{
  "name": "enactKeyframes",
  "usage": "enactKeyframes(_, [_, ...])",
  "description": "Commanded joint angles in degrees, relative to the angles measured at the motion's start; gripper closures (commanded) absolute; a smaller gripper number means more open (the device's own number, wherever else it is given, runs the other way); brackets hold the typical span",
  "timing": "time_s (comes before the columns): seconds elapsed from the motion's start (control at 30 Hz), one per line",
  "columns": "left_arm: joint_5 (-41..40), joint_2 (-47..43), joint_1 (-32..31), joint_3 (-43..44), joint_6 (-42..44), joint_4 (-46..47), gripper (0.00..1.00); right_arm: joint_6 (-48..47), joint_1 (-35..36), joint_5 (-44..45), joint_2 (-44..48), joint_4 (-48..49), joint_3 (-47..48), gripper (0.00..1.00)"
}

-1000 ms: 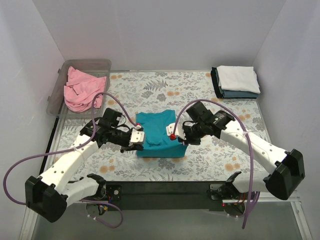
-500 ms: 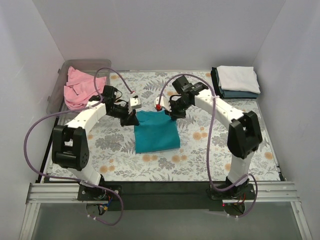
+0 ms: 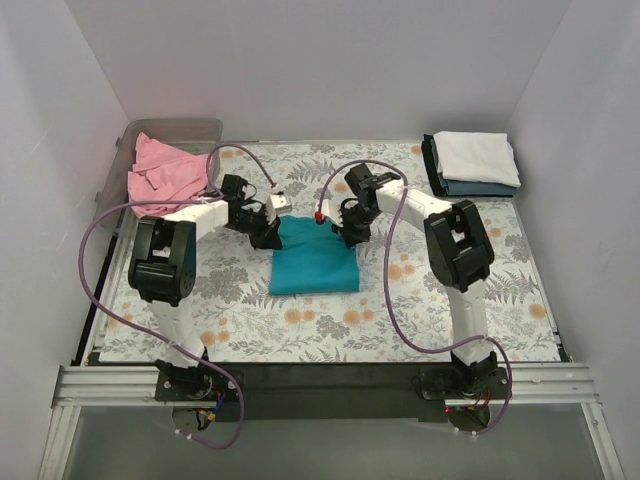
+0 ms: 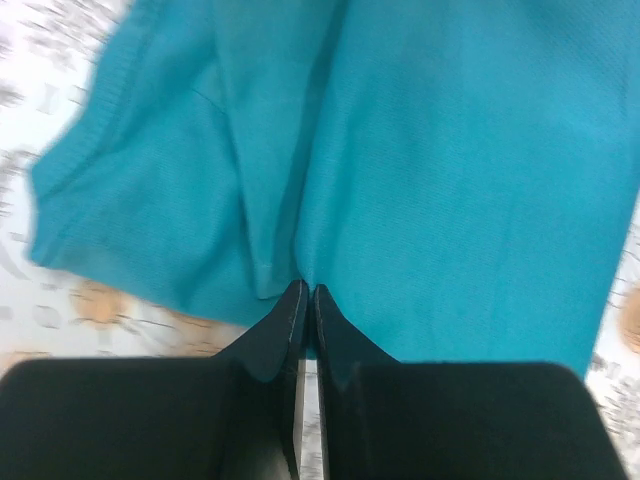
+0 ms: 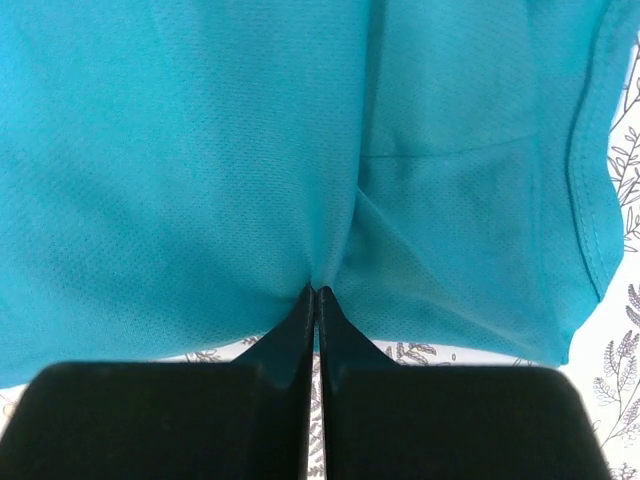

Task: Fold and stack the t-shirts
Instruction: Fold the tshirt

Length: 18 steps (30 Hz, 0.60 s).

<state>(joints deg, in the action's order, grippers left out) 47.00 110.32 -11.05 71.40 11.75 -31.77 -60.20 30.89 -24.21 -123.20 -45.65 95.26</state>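
Observation:
The teal t-shirt (image 3: 312, 260) lies folded into a rectangle at the middle of the floral table cloth. My left gripper (image 3: 270, 233) is shut on its left edge, short of the far corner; in the left wrist view the tips (image 4: 307, 292) pinch a fold of teal cloth (image 4: 440, 170). My right gripper (image 3: 350, 234) is shut on the right edge, short of the far corner; its tips (image 5: 316, 292) pinch the cloth (image 5: 180, 150) too. A pink t-shirt (image 3: 160, 178) lies crumpled in the bin. A white t-shirt (image 3: 476, 156) lies folded on a dark grey-blue one (image 3: 480, 187) at the back right.
A clear plastic bin (image 3: 190, 132) stands at the back left. White walls close in the table on three sides. The floral cloth (image 3: 420, 310) shows bare in front of the teal shirt and to its right.
Both grippers have carried the near edge of the teal shirt away from the bases partway to the far edge, and have come down low at its left and right edges.

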Motion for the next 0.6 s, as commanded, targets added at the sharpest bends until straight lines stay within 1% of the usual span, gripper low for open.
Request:
enactKeyframes(0.0, [1.5,-5.0,-2.0,-4.1,1.2,-7.0,1.00,1.7,0.9,-1.3,4.3,1.2,-5.1,0.99])
enactKeyframes(0.03, [1.3,-7.7,-2.4,-5.9,1.8,-7.5,1.00,2.3,1.2,-2.2,5.2,1.4,-6.7,0.99])
enactKeyframes(0.07, [1.3,-9.5,-2.7,-10.3,2.6,-8.1,1.00,2.8,2.0,-2.8,6.2,2.0,-8.2,0.99])
enactKeyframes(0.1, [1.3,-11.3,-3.3,-12.1,2.9,-8.7,1.00,4.3,2.5,-3.4,8.7,2.2,-12.3,0.99])
enactKeyframes(0.13, [1.2,-14.5,-3.5,-14.2,2.5,-8.7,1.00,5.0,3.8,-4.6,10.1,2.6,-14.4,0.99])
enactKeyframes(0.17, [1.3,-15.8,-3.5,-16.4,2.5,-8.9,1.00,5.7,4.6,-5.1,11.5,3.5,-16.8,0.99])
enactKeyframes(0.2, [1.5,-17.8,-3.5,-17.3,2.8,-9.7,1.00,7.3,5.4,-5.5,14.4,4.0,-20.7,0.99])
enactKeyframes(0.23, [1.7,-18.6,-3.6,-17.8,3.1,-10.4,1.00,8.5,6.8,-6.5,15.7,4.3,-22.4,0.99])
enactKeyframes(0.33, [3.0,-21.1,-3.6,-18.1,4.8,-14.2,1.00,13.0,8.1,-10.1,19.7,4.1,-26.1,0.99])
enactKeyframes(0.37, [4.1,-21.8,-3.6,-18.0,5.1,-15.9,0.90,14.2,8.1,-10.9,20.4,3.8,-26.4,0.99])
enactKeyframes(0.4, [4.7,-23.1,-3.8,-17.8,5.3,-16.5,0.81,15.7,8.0,-11.3,21.2,3.6,-26.4,0.90])
enactKeyframes(0.43, [4.9,-23.9,-3.9,-17.5,5.2,-16.8,0.75,17.8,7.3,-12.2,21.6,3.1,-25.4,0.62])
enactKeyframes(0.47, [5.7,-24.6,-4.2,-16.8,4.5,-16.7,0.68,18.8,6.6,-12.9,22.0,2.9,-24.3,0.57])
enactKeyframes(0.5, [6.0,-25.8,-4.6,-16.5,3.7,-16.1,0.67,19.6,5.8,-15.1,21.9,2.8,-23.1,0.56])
enactKeyframes(0.57, [6.6,-27.0,-6.6,-16.0,1.7,-13.2,0.66,22.4,3.0,-16.7,20.3,2.0,-17.2,0.57])
